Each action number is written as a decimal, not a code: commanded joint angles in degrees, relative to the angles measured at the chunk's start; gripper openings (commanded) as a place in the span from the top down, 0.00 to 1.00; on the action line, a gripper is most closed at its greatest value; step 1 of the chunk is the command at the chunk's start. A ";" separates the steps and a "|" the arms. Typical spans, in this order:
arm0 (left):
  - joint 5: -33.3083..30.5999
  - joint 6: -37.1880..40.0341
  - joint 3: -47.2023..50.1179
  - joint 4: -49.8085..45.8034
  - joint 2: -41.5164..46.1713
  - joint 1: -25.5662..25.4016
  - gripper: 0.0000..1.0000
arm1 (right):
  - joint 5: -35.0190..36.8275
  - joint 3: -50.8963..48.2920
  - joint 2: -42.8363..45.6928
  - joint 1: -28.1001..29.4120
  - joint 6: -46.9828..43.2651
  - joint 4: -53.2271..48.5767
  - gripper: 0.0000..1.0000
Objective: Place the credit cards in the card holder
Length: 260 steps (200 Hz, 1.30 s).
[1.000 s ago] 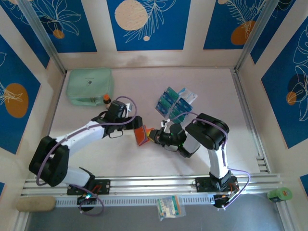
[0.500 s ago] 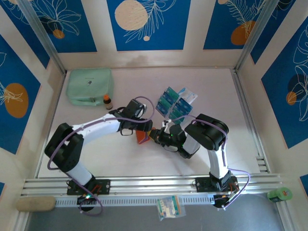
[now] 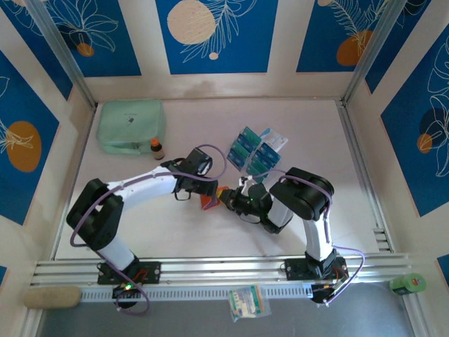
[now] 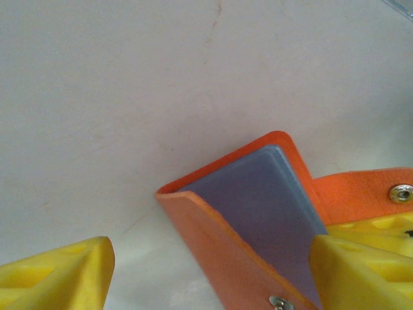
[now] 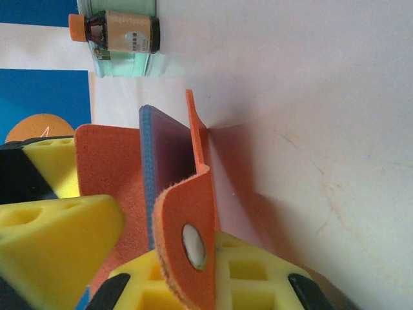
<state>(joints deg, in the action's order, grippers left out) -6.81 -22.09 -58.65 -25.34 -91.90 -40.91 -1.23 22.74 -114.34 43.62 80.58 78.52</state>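
1. Your right gripper (image 3: pixel 226 197) is at the middle of the pale table (image 3: pixel 316 140). It pinches the small square orange leather-like card holder (image 3: pixel 209 202) by its snap-tab flap. In your right wrist view the flap, with its metal snap, curls between the two yellow foam fingers (image 5: pixel 58 239), which are pressed together on it.
2. Your left gripper (image 3: pixel 205 191) comes in from the left and meets the card holder from that side. Its jaws are spread. In your left wrist view the yellow fingers (image 4: pixel 58 271) stand either side of the card holder (image 4: pixel 258 213). Whether the right-hand finger touches the cover cannot be told.
3. The card holder stands partly open on the table, its covers parted in a V. A flat grey-blue panel sits between them. You cannot tell whether that is a card or the pocket lining.
4. The teal-green and blue credit cards (image 3: pixel 252 149) lie fanned in a loose stack on the table. They are just beyond the two grippers, a little to the right, and apart from the card holder.
5. The large mint-green zip pouch (image 3: pixel 130 125) lies at the far left. A small brown bottle with an orange cap (image 3: pixel 158 149) stands just beside its right near corner.
6. A white-and-blue sachet packet (image 3: pixel 249 302) lies off the table at the near edge, between the arm bases.
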 commanded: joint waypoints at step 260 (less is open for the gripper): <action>-6.24 2.84 7.41 -1.24 2.27 3.29 0.20 | 17.67 3.86 46.35 3.83 -18.04 -65.26 0.65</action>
<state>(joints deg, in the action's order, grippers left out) -13.98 -20.43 -49.65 -25.98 -91.22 -38.13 14.85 22.74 -73.71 48.80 71.00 30.92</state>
